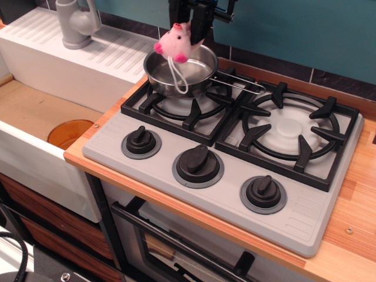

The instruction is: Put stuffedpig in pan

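The stuffedpig (175, 42) is a small pale-pink plush pig with darker pink feet. It hangs in the air in my gripper (192, 30), which is shut on it from above. Its white string loop (178, 76) dangles down over the pan. The pan (181, 71) is round shiny steel and stands on the back left burner of the stove, with its thin wire handle (238, 83) pointing right. The pig is held above the pan's left half, not touching it.
A grey toy stove (235, 170) has two black burner grates and three black knobs (198, 164) along its front. A sink (35, 111) lies at the left with an orange disc (69, 132) in it and a grey faucet (76, 23) behind. A teal wall is at the back.
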Robot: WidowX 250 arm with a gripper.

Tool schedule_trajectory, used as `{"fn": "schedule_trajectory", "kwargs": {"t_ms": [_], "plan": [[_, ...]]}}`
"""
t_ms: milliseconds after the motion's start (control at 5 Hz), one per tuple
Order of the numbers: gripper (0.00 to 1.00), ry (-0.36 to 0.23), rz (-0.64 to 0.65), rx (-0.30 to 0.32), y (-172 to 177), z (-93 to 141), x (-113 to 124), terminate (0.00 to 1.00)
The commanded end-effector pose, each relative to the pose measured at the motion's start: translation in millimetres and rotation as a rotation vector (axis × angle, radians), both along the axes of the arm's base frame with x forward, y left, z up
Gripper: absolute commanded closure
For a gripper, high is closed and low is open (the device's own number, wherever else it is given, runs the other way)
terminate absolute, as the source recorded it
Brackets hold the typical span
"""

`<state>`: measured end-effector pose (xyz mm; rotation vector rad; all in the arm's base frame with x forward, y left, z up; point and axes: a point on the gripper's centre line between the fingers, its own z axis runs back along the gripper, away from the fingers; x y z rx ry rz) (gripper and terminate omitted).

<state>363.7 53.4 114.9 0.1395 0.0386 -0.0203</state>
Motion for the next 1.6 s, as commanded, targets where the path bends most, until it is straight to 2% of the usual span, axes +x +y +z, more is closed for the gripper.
{"fn": "schedule_trajectory", "kwargs": {"t_ms": [0, 400, 800, 1400], "plan": [[0.0, -0.067, -0.016, -0.011, -3, 21, 12, 0.0], [0.0, -0.062, -0.022, -0.004, -7, 29, 24, 0.0], [0.0, -0.064, -0.015, -0.01, -14, 32, 20, 0.0], [0.0, -0.108, -0.027, -0.049, -31, 30, 9, 0.0]]}}
